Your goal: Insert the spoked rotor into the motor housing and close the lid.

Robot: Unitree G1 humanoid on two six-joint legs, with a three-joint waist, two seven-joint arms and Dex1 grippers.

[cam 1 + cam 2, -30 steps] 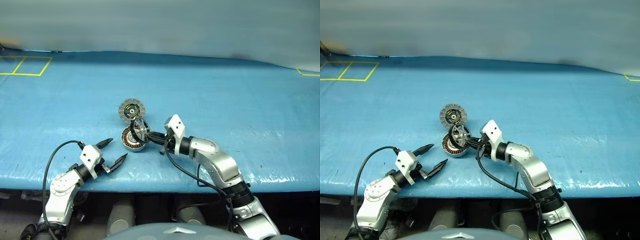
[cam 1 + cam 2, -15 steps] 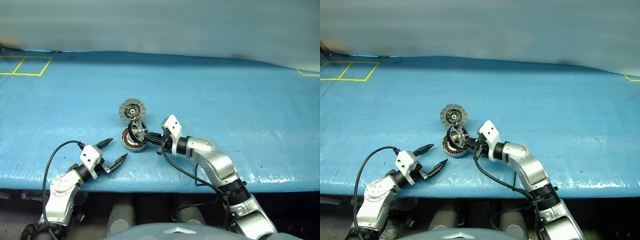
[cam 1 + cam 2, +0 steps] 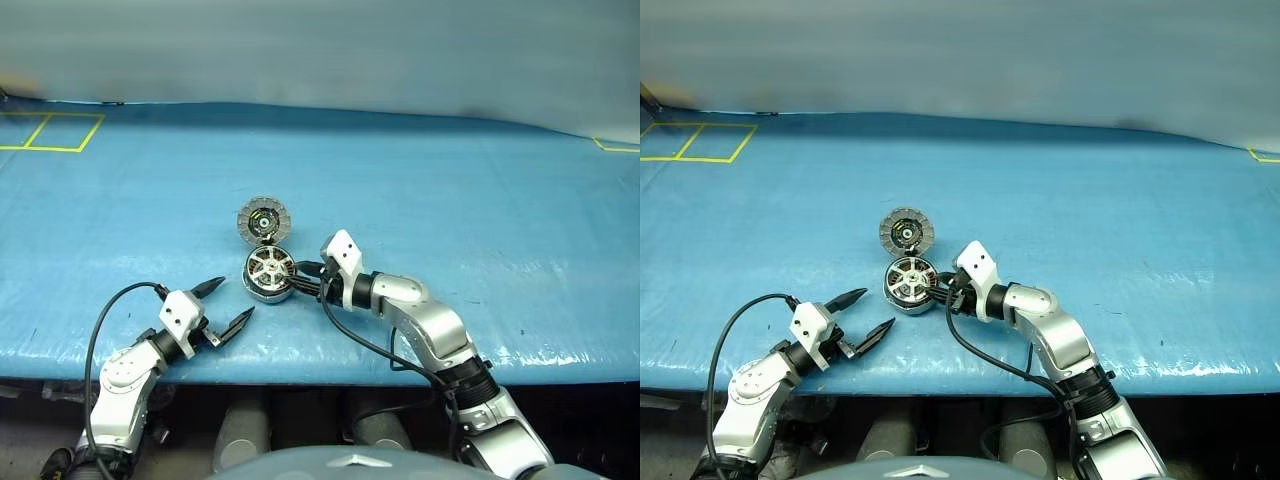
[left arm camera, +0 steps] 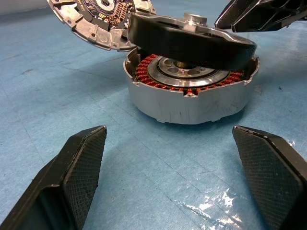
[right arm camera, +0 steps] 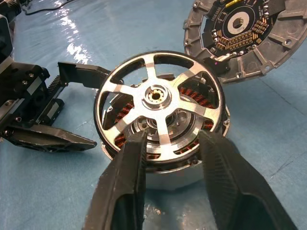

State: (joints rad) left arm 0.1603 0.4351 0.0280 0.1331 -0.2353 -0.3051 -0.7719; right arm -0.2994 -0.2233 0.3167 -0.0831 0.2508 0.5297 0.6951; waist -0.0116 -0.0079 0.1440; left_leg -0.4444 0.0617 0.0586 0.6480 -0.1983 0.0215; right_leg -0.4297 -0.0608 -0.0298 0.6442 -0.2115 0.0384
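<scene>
Readable text: none on any surface in these views.
Lid (image 5: 240,33): its inner face carries a small dark circuit part with rows of tiny contacts, but no letters or numbers can be made out.
Spoked rotor (image 5: 159,112): bare silver spokes and hub, no marking legible.
Motor housing (image 4: 192,103): plain silver wall, no stamp or label readable.
Table (image 3: 480,200): blue cover with thin yellow lines forming boxes at the far left corner (image 3: 50,130) and a short yellow corner mark at the far right edge (image 3: 612,147); these are plain lines, not characters.
</scene>
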